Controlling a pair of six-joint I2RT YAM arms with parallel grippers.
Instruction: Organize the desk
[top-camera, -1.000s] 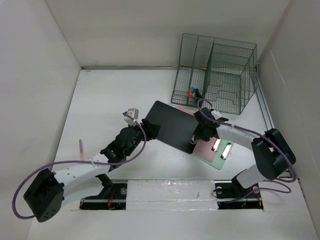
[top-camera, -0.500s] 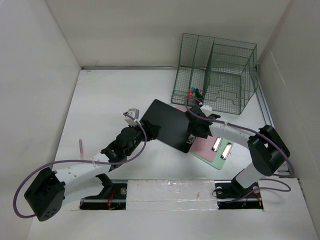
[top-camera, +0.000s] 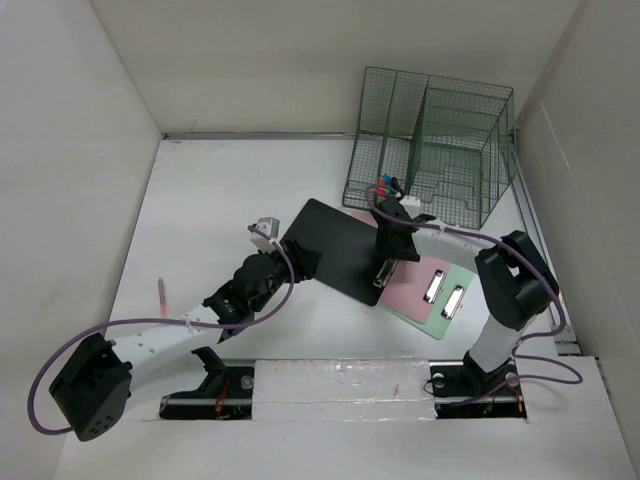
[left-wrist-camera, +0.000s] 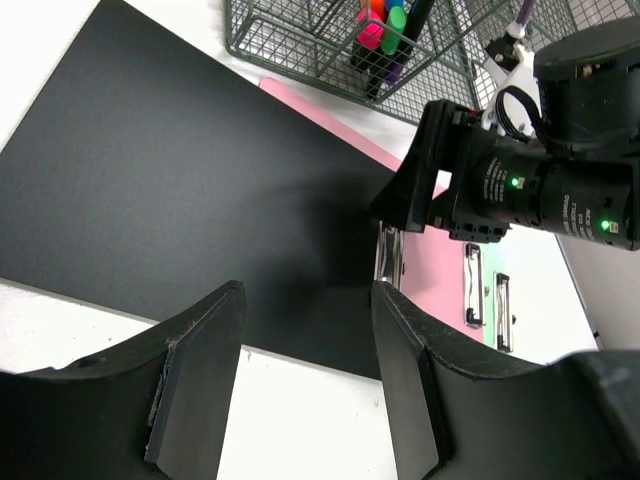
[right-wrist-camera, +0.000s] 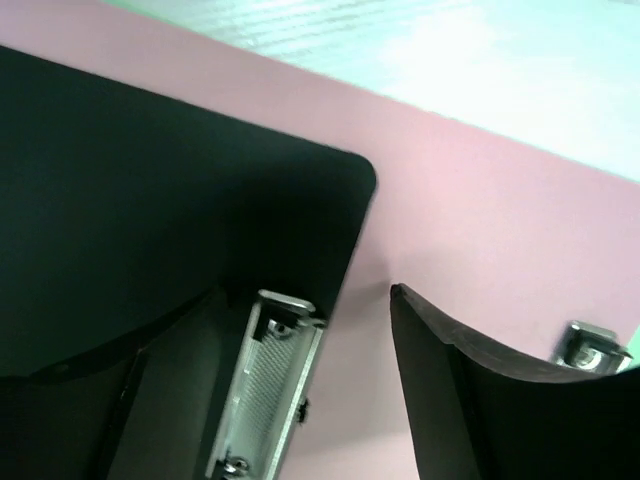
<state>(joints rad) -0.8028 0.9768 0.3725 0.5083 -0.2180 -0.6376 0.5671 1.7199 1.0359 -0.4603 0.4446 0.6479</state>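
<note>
The white desk (top-camera: 215, 195) bears a black clipboard (top-camera: 335, 245) lying slantwise over a pink clipboard (top-camera: 410, 290), which lies on a green one (top-camera: 455, 320). My right gripper (top-camera: 382, 268) is open and low over the black clipboard's clip end. In the right wrist view the gripper (right-wrist-camera: 310, 400) has its jaws either side of the metal clip (right-wrist-camera: 270, 390), with black board (right-wrist-camera: 150, 200) on the left and pink board (right-wrist-camera: 480, 200) on the right. My left gripper (top-camera: 298, 257) is open and empty at the black clipboard's left edge; in its wrist view (left-wrist-camera: 305, 390) the black clipboard lies ahead.
A dark green wire-mesh rack (top-camera: 430, 145) stands at the back right, with coloured markers (top-camera: 385, 185) in its front compartment; they also show in the left wrist view (left-wrist-camera: 385, 25). A pink pen (top-camera: 160, 295) lies at the left. White walls border the desk.
My right gripper has moved a little back at the black clipboard's clip end. The left arm has barely moved.
</note>
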